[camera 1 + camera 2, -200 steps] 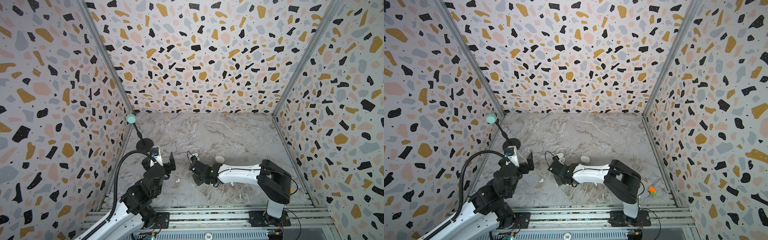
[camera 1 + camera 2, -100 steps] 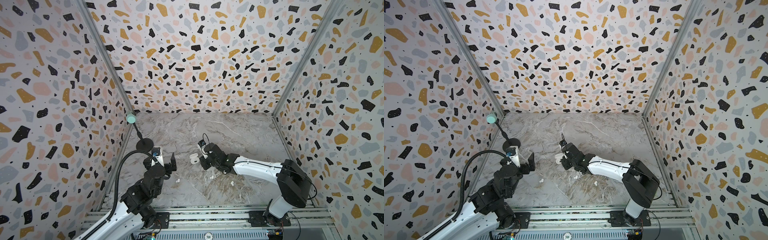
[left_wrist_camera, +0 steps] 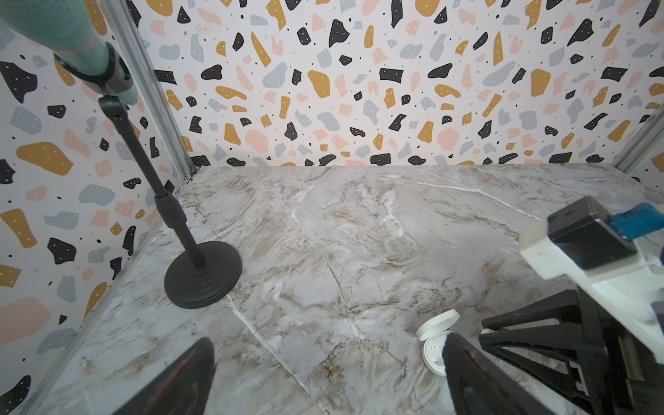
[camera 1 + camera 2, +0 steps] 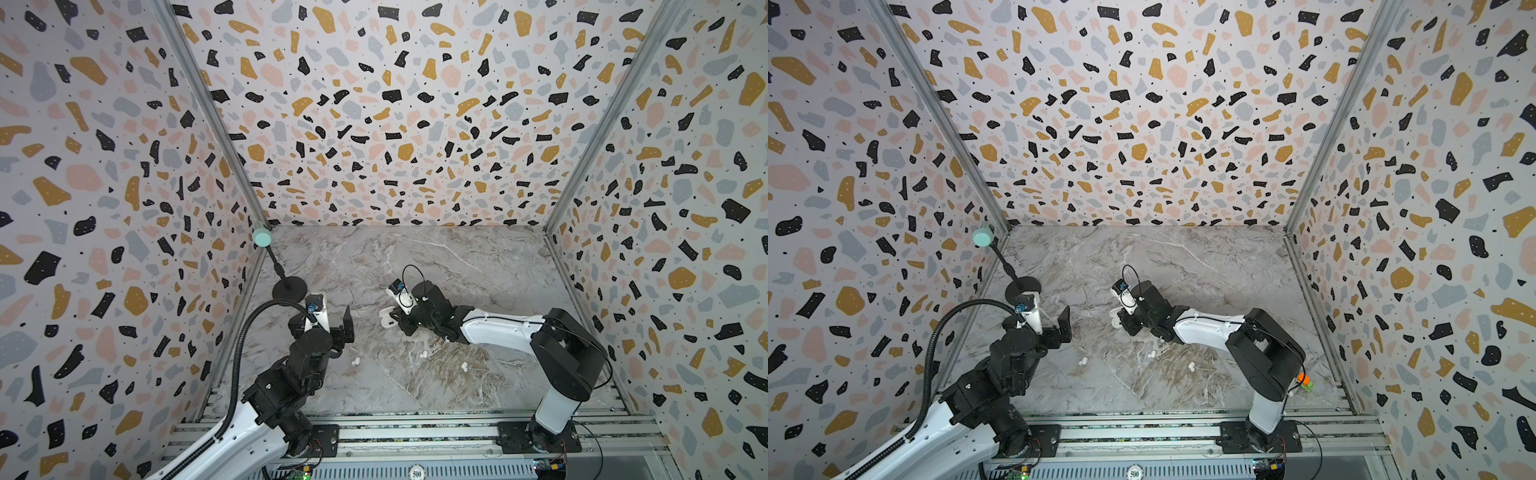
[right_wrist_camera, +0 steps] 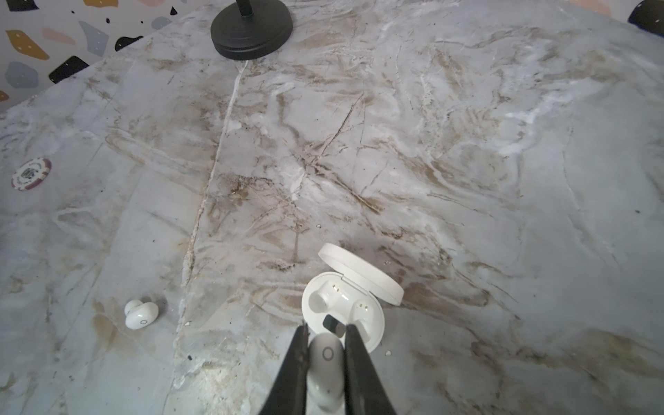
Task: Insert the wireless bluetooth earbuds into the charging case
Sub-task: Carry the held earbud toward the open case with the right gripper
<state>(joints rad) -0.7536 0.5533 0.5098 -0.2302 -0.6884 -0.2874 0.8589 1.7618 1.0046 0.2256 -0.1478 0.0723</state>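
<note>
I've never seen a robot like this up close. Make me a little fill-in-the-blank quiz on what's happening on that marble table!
1. The right gripper pinches a small white ___.
2. The charging case lies on the table with its lid ___.
3. Both of its sockets are ___.
4. The left gripper stands wide open and holds ___.

Missing words: earbud; open; empty; nothing.

"500" on the round chip (image 4: 417, 472) at the front rail, in both top views
</note>
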